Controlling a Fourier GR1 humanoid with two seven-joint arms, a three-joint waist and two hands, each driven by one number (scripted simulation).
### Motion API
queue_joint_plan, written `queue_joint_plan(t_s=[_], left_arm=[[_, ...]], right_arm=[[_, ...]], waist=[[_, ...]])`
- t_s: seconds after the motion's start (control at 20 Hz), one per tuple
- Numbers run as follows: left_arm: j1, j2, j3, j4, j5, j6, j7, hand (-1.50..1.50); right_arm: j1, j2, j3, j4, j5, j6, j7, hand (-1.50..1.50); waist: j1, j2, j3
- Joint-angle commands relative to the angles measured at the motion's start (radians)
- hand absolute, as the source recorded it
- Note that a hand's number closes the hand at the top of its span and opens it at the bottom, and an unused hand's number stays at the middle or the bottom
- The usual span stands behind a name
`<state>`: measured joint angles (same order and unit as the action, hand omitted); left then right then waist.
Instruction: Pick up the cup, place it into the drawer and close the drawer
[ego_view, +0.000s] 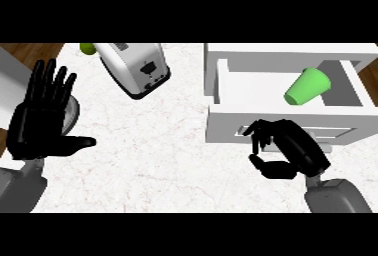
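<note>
While the light green plastic cup (306, 86) lies on its side inside the open white drawer (221, 125), the black right hand (284, 150) sits clenched against the drawer's front, grasping nothing visible. The black left hand (40, 117) rests flat-fingered at the left edge.

You had your left hand (40, 120) raised flat and open at the left of the head view, back facing up toward you, fingers (52, 82) straight and close together, thumb (77, 143) stuck out to the right, with the grey left forearm (18, 186) coming in at the lower left corner. Your right hand (289, 150) sat lower right, back turned upward, its fingers curled under and thumb tucked beneath. The grey right forearm (338, 196) ran in from the lower right edge.
</note>
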<state>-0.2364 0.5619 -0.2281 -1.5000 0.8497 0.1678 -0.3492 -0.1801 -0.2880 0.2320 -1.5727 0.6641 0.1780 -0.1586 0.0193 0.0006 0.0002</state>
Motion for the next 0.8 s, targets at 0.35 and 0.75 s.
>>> queue_joint_plan(t_s=[0.35,0.75], left_arm=[[0.164,-0.035,0.097,0.0,-0.052,-0.157,-0.064,-1.5],[0.208,0.006,0.189,-0.052,-0.025,-0.225,0.008,-1.5]], right_arm=[[-0.23,0.069,-0.028,0.513,0.158,-0.115,-0.12,-1.5],[-0.481,0.1,-0.15,0.94,0.141,-0.176,-0.267,-1.5]], waist=[[-0.007,0.002,0.0],[0.008,0.004,0.001]])
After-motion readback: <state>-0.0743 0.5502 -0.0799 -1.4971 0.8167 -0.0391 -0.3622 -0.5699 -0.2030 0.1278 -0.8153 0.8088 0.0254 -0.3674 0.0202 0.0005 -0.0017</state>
